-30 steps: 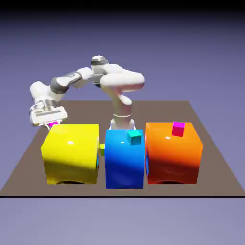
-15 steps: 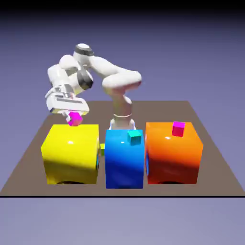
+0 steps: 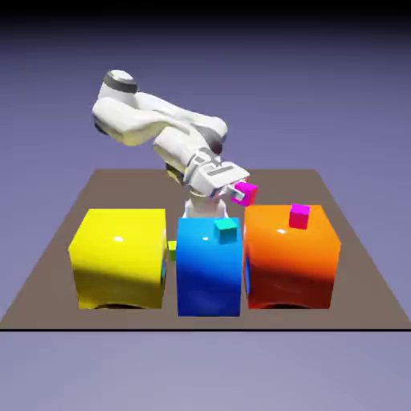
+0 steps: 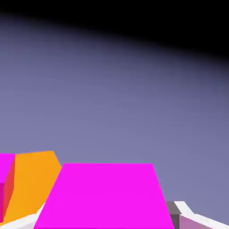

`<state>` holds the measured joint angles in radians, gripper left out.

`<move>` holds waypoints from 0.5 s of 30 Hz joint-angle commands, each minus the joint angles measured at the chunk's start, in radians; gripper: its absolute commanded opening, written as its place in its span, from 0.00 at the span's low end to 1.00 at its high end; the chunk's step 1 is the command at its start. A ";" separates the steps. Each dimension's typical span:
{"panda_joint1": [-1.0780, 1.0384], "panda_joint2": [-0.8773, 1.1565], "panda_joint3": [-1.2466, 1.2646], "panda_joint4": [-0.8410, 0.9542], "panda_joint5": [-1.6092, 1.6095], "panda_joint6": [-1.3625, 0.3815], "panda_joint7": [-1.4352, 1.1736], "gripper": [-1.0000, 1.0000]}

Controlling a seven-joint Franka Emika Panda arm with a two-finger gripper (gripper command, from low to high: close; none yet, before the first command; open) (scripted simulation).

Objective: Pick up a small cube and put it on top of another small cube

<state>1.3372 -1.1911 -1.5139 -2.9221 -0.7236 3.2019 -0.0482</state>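
Observation:
My gripper (image 3: pixel 241 193) is shut on a tiny magenta-pink cube (image 3: pixel 246 193), carried in the air above the gap between the big blue block (image 3: pixel 208 265) and the big orange block (image 3: pixel 290 255). The other magenta-pink cube (image 3: pixel 299 215) rests on top of the orange block, to the exterior view's right of the held one and lower. In the hand view the held cube (image 4: pixel 105 197) fills the bottom middle and hides most of the fingertips (image 4: pixel 174 217). At that view's lower left a slice of the other pink cube (image 4: pixel 5 172) shows against the orange block (image 4: pixel 31 181).
A tiny teal cube (image 3: pixel 226 230) sits on the blue block. A big yellow block (image 3: pixel 119 255) stands at the exterior view's left on the brown table (image 3: pixel 48 265). A small yellow-green piece (image 3: pixel 171 250) shows between the yellow and blue blocks.
The arm has swung from above the yellow block toward the exterior view's right, carrying the pink cube over the blue block toward the orange block. The gripper stayed shut.

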 commanded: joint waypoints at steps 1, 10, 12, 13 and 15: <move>0.036 0.009 -0.003 -0.015 0.010 0.036 0.014 0.00; 0.280 0.063 -0.097 -0.039 0.095 0.230 0.024 0.00; 0.353 0.084 -0.129 -0.019 0.114 0.279 0.010 0.00; 0.389 0.095 -0.144 -0.008 0.124 0.304 0.003 0.00; 0.461 0.117 -0.176 0.012 0.143 0.353 -0.010 0.00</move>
<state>1.7983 -1.0743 -1.6898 -2.9102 -0.5814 3.5546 -0.0579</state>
